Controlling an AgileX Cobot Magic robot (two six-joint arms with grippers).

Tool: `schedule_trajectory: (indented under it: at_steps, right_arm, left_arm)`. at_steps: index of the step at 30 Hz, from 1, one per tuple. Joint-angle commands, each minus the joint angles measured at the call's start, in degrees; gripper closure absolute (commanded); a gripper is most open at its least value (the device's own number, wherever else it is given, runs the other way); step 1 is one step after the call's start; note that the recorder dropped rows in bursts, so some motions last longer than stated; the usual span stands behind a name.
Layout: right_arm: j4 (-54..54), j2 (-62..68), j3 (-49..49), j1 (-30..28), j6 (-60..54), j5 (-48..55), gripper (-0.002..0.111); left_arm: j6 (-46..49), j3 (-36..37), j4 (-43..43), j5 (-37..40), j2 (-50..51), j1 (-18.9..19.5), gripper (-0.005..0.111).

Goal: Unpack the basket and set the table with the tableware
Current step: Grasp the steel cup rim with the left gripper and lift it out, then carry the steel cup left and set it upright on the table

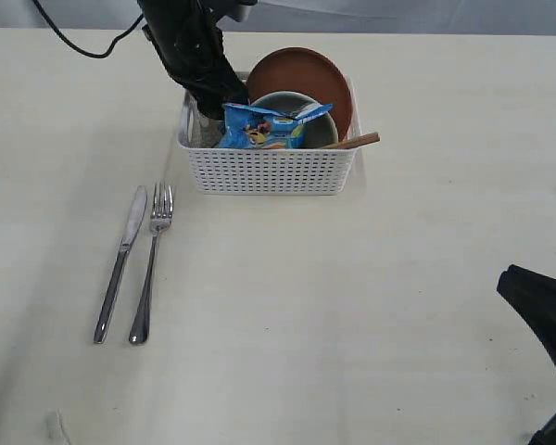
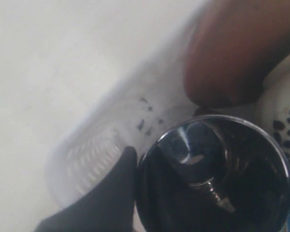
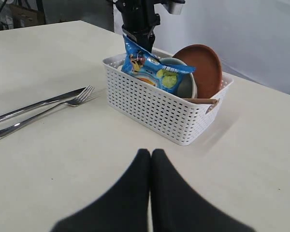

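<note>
Left gripper (image 1: 215, 100) down in basket (image 1: 269, 171), left end, jaws clamped on cup (image 2: 217, 179) wall. Right gripper (image 3: 151, 188) jaws together, empty, over table (image 1: 398, 278). Knife (image 1: 120, 264) and fork (image 1: 150, 269) side by side on table, left of basket. Plate (image 1: 301, 74), bowl (image 1: 322, 125), bag (image 1: 264, 125) in basket.

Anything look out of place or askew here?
Yes: a blue crisp bag sits in the white perforated plastic basket; it is a snack, not tableware. A brown wooden handle also pokes out over the basket's rim.
</note>
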Motion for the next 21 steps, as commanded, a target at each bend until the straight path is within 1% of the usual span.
schedule_trajectory:
  at_steps: [1,4,14,18,21]
  right_arm:
    - [-0.2,-0.3,0.2,0.3,-0.1,-0.1,0.108]
    - [-0.2,-0.3,0.2,0.3,-0.1,-0.1,0.108]
    - [-0.2,-0.3,0.2,0.3,-0.1,-0.1,0.108]
    - [-0.2,-0.3,0.2,0.3,-0.1,-0.1,0.108]
    - [-0.2,-0.3,0.2,0.3,-0.1,-0.1,0.108]
  left_arm:
    - [-0.6,-0.3,1.5,-0.2,-2.2,-0.1,0.107]
    - [-1.9,-0.3,4.0,-0.2,-4.0,-0.1,0.107]
    - [-4.1,-0.3,4.1,-0.9,-9.0,-0.1,0.107]
    - [-5.1,-0.3,4.1,-3.3,-11.5,-0.1,0.107]
    - [-7.7,-0.3,3.6,-5.7,-13.4,-0.2,0.107]
